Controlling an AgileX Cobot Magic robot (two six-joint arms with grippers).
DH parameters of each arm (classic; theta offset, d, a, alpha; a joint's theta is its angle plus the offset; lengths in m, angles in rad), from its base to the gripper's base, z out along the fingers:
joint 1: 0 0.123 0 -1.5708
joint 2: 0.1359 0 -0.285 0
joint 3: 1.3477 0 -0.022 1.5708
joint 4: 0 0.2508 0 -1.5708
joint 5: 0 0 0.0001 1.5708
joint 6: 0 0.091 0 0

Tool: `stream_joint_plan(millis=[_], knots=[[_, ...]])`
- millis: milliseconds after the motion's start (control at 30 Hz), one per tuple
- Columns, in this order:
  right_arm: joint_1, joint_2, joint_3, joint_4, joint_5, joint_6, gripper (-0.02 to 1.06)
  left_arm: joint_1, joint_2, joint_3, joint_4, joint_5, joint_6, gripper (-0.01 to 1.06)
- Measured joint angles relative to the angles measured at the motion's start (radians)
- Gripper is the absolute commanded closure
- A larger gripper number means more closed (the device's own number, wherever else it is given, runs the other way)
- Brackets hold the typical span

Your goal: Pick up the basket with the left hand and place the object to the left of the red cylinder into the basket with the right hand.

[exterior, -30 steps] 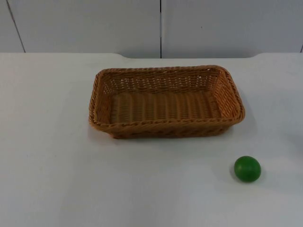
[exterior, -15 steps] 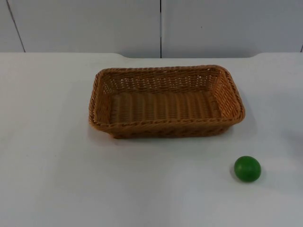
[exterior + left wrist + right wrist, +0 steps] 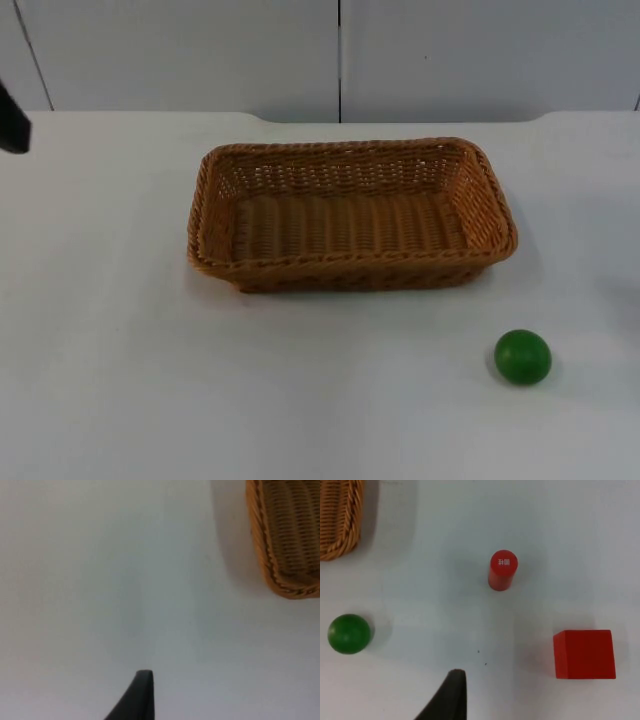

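Note:
An empty brown wicker basket [image 3: 350, 215] rests on the middle of the white table. A green ball [image 3: 522, 357] lies in front of it toward the right. In the right wrist view the ball [image 3: 349, 633] lies below the basket's corner [image 3: 337, 520], to the lower left of an upright red cylinder [image 3: 502, 570]. My right gripper [image 3: 451, 695] hovers over bare table short of the cylinder and touches nothing. A black part of my left arm [image 3: 12, 120] pokes in at the far left edge. My left gripper [image 3: 141, 695] hangs above bare table, well apart from the basket's corner [image 3: 285, 535].
A red cube [image 3: 584, 654] sits on the table on the far side of the cylinder from the ball. The grey partition wall [image 3: 340, 55] closes off the back of the table.
A black part of the left arm has come into the top view at the far left edge. Basket and ball have not moved.

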Motion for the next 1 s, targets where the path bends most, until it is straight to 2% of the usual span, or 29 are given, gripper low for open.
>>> stream_joint_plan(millis=[67,133,233,267,367,433,567,733,1000], knots=[[0.0,0.0,0.0,0.0,0.0,0.0,-0.01,0.0,0.03,-0.018,-0.021,0.0,0.02,0.0],[0.0,0.0,0.0,0.0,0.0,0.0,-0.01,0.0,0.168,-0.113,-0.105,0.0,0.093,0.0],[0.0,0.0,0.0,0.0,0.002,0.0,-0.01,-0.015,0.314,-0.219,-0.134,0.002,0.12,0.0],[0.0,0.0,0.0,0.0,0.002,0.0,-0.01,-0.015,0.314,-0.219,-0.134,0.002,0.12,0.0],[0.0,0.0,0.0,0.0,0.002,0.0,-0.01,-0.068,0.502,-0.38,-0.138,0.0,0.129,0.0],[0.0,0.0,0.0,0.0,0.002,0.0,-0.01,-0.081,0.547,-0.429,-0.133,0.005,0.129,0.0],[0.0,0.0,0.0,0.0,0.002,0.0,-0.01,-0.128,0.735,-0.598,-0.083,0.021,0.073,0.0],[0.0,0.0,0.0,0.0,0.002,0.0,-0.01,-0.143,0.879,-0.719,-0.056,0.038,0.011,0.0],[0.0,0.0,0.0,0.0,0.0,0.0,-0.01,-0.186,1.011,-0.773,-0.046,0.004,-0.036,0.08]])
